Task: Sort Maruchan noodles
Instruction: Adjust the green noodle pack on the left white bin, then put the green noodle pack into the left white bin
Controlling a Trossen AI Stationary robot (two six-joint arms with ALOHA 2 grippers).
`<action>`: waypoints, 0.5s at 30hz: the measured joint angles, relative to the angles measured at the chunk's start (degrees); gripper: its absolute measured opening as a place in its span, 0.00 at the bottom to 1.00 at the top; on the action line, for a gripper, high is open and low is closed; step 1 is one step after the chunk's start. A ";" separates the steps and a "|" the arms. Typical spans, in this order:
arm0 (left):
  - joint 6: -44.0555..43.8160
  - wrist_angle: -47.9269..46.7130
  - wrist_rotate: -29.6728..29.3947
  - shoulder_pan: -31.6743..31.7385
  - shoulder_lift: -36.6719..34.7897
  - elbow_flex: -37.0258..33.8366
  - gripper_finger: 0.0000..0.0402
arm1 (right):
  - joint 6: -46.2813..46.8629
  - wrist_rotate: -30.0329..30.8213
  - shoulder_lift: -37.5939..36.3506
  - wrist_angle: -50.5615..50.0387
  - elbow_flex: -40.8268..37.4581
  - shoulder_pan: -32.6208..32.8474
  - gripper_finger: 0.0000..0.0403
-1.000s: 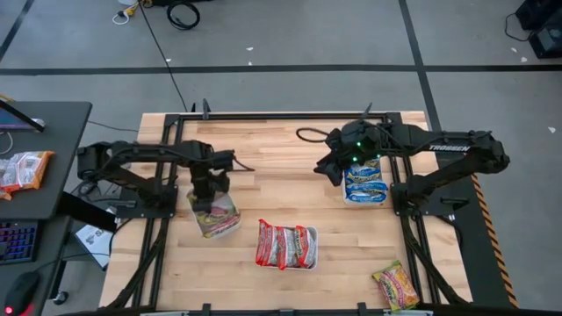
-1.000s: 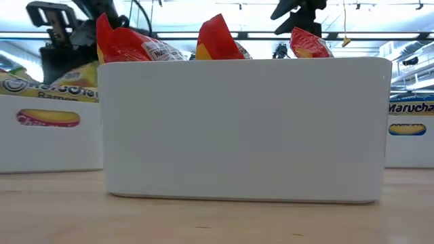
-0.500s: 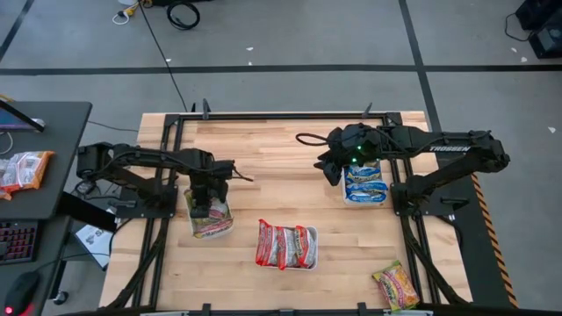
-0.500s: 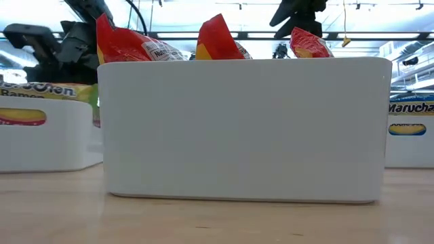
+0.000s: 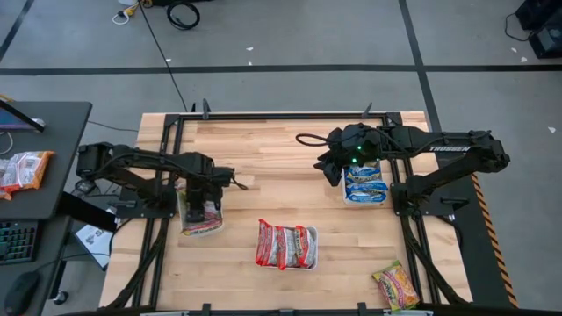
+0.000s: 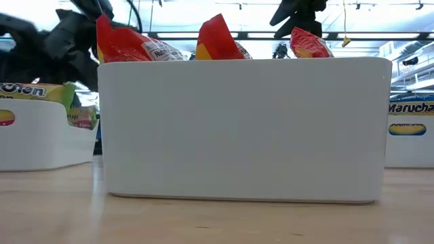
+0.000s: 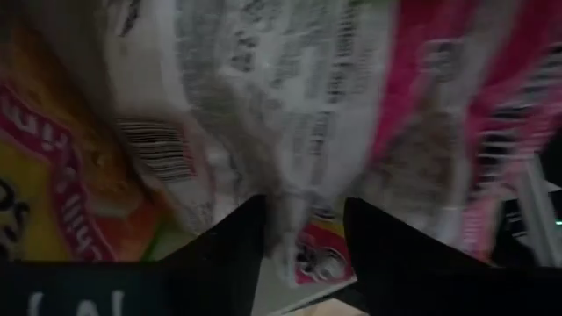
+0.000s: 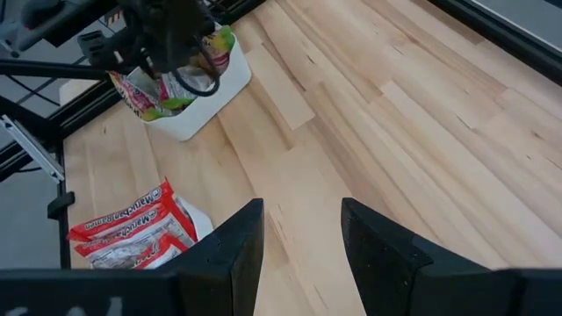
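L gripper (image 5: 205,200) sits right over the L tray (image 5: 189,230), fingers apart w/ yellow-green packets (image 7: 290,105) pressed up against them, nothing clamped. R gripper (image 5: 332,167) hovers beside the blue packets (image 5: 364,183) in R tray, fingers apart, empty. Red packets (image 5: 285,245) in mid tray (image 6: 244,129), which blocks most of the low view. One loose packet (image 5: 397,285) lies near table's front R corner.

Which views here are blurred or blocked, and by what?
Low view: the middle white tray fills most of the frame and hides the table behind it; the left arm at upper left is smeared by motion. Left wrist view: noodle packets sit so close to the lens that their print is soft. High view and right wrist view: sharp, evenly lit, the right gripper open over bare wood.
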 joint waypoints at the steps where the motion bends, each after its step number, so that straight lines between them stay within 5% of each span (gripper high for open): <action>1: -0.50 -0.43 0.52 -0.31 0.00 0.78 0.42 | 0.00 0.01 0.00 0.02 0.00 0.00 0.39; 10: -1.59 -5.52 -1.22 -1.18 0.00 11.82 0.44 | -0.34 0.19 0.00 -0.04 0.02 0.81 0.39; 15: -4.76 -5.46 -4.80 -1.09 0.00 16.40 0.44 | -4.83 0.47 0.00 -2.54 0.02 8.48 0.38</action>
